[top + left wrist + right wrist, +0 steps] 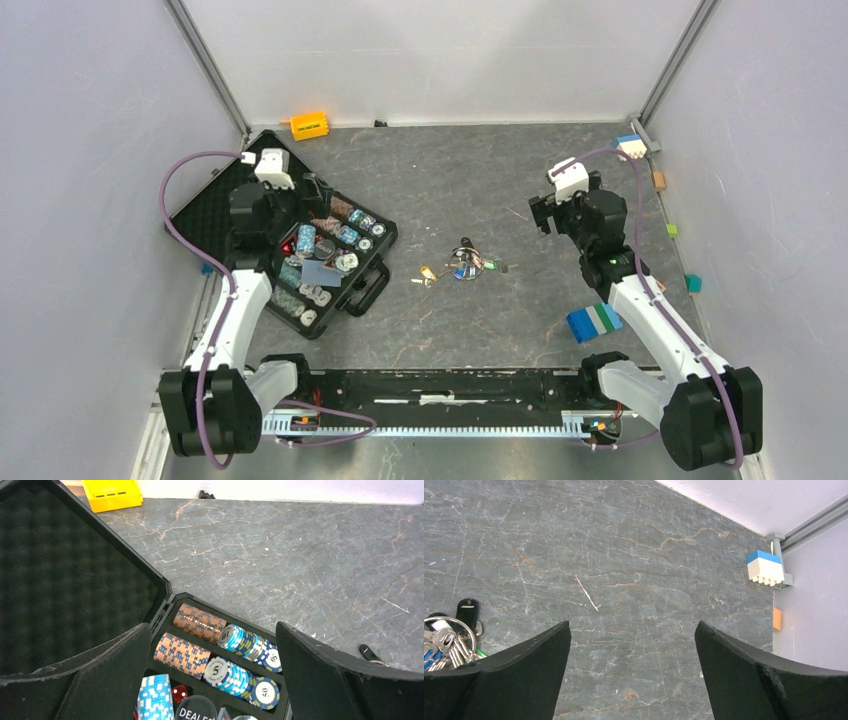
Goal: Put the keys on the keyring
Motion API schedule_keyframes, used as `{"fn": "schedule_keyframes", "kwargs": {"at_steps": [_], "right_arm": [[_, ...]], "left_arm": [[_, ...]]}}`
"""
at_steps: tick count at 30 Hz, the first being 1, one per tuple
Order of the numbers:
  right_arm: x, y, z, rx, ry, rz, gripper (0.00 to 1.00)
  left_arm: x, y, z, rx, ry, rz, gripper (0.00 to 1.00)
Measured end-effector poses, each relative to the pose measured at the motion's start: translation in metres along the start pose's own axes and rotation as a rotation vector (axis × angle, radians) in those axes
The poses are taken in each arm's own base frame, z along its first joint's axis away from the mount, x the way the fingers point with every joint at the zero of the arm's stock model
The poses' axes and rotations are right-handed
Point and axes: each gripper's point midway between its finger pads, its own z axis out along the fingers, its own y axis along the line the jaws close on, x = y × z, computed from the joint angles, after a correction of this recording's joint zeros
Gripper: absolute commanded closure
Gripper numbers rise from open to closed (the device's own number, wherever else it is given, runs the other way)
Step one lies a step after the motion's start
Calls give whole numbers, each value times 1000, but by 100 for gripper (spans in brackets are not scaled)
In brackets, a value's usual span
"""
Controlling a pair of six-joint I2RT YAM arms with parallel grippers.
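Top external | keys (465,262) on table (500,180) | left pincer (211,626) spread wide, empty | right pincer (632,623) spread wide, empty

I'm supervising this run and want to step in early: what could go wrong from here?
1. The keys lie bunched together; the open right gripper could grab several or scatter them.
2. The left gripper hangs over the open chip case; leaving low could knock chips.

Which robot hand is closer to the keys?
Right. The right gripper hangs open to the right of the keys; the left gripper is farther off, over the poker chip case.
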Motion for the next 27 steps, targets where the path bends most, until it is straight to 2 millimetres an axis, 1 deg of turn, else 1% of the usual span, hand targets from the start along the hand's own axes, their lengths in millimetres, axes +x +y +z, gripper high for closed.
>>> {"fn": "schedule_keyframes", "kwargs": {"at_steps": [3,6,11,19,23,25,27], "right_arm": [[5,0,7,8,21,10,2],[9,-2,9,22,36,13,2],[-1,-8,10,51,-2,16,2],[-11,-9,12,53,-45,38,2],[-18,-14,5,79,-69,46,2],[-21,-19,-4,106,-88,47,2],[-19,-22,-13,129,-104,45,2]], "left_arm": [[4,3,9,13,3,-34,0],[5,4,12,21,-16,-50,0],[-2,2,10,33,-56,-46,0],[-19,4,6,9,-107,-27,0],[-30,2,-1,6,-141,-11,0],[-35,2,-7,-1,-157,0,0],[-39,2,-12,-10,-151,7,0]]}}
